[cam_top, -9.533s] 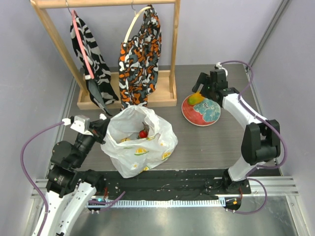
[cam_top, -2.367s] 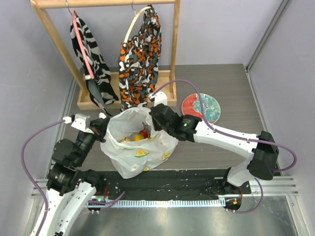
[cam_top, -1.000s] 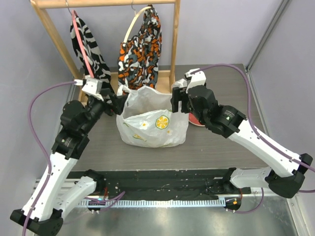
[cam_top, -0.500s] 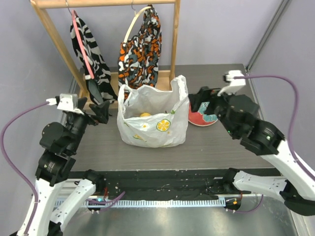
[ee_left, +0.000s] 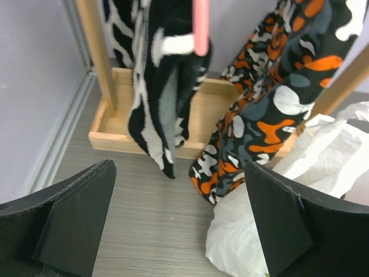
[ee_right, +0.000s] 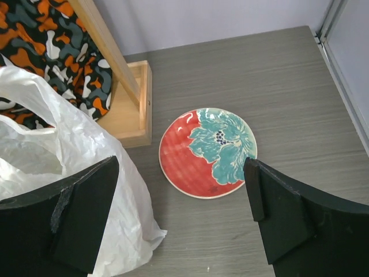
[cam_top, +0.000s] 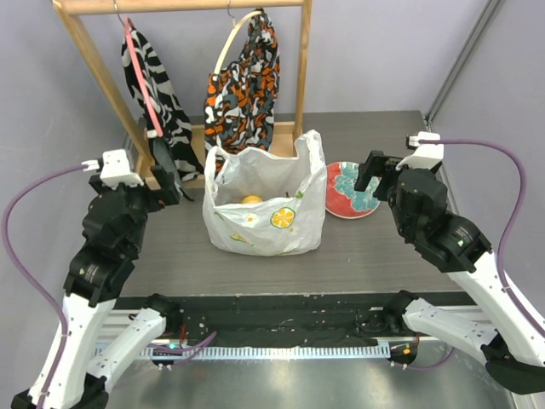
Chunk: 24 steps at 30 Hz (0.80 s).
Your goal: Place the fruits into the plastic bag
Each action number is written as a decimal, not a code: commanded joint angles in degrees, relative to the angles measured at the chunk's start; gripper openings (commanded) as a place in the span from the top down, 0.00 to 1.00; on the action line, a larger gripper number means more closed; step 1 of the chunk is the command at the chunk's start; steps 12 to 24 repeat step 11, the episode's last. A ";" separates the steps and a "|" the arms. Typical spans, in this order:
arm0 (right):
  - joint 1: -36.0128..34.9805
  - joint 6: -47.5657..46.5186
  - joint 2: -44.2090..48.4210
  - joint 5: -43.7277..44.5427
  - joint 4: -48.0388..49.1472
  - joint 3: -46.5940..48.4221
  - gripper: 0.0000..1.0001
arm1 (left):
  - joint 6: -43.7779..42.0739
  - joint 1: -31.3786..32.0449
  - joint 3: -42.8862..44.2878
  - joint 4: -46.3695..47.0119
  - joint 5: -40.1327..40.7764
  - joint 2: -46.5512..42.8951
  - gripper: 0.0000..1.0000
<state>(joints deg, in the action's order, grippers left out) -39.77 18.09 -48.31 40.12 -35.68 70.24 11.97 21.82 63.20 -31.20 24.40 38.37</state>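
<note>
Above the table (cam_top: 383, 247), the top view showed both arms drawn back from the upright plastic bag (cam_top: 264, 223), left fingers (cam_top: 164, 176) and right fingers (cam_top: 370, 172) now spread wide, empty. A yellow fruit (cam_top: 250, 200) sat inside. Left wrist: bag beside the orange-black cloth (ee_left: 271, 115). Right wrist: the plate (ee_right: 209, 153) lay bare, so loading looked finished.

No legible text or labels anywhere.

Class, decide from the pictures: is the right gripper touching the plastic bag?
Apart. The top external view shows the right gripper over the plate, with part of the plate visible between it and the plastic bag.
</note>
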 commanded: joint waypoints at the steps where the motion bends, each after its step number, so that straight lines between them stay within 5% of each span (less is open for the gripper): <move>1: 0.66 1.51 1.20 -0.48 0.44 -0.19 0.01 | 2.09 -0.29 1.93 -2.11 6.44 -1.72 0.00; 24: 0.66 2.39 1.64 -0.65 0.44 -0.37 0.00 | 2.10 -0.29 0.96 -2.46 9.00 -1.89 0.00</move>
